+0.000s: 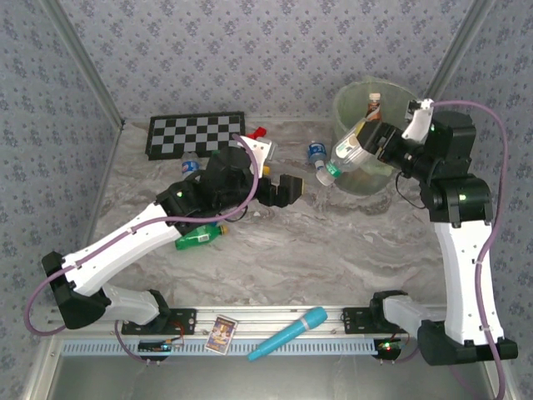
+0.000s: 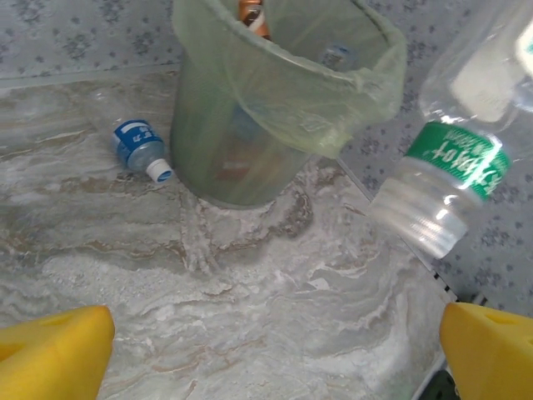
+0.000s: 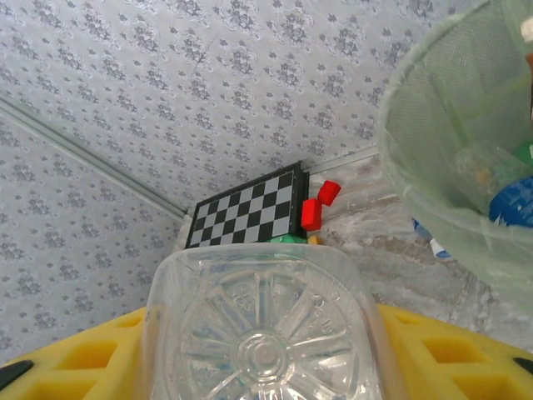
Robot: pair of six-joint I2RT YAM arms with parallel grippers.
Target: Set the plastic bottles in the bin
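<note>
Nearest me, a green plastic bottle (image 1: 200,237) lies on its side on the marble table (image 1: 333,250). Just past it my left gripper (image 1: 279,191) hangs over the table, fingers spread wide, gripping nothing. Further out, my right gripper (image 1: 379,143) is clamped on the base end of a clear plastic bottle with a green label (image 1: 346,154), tilted cap-down beside the wall of the translucent yellow-green bin (image 1: 391,85). A blue-labelled bottle (image 1: 316,153) lies just beside the bin, and a brown-orange bottle (image 1: 372,104) stands inside it
</note>
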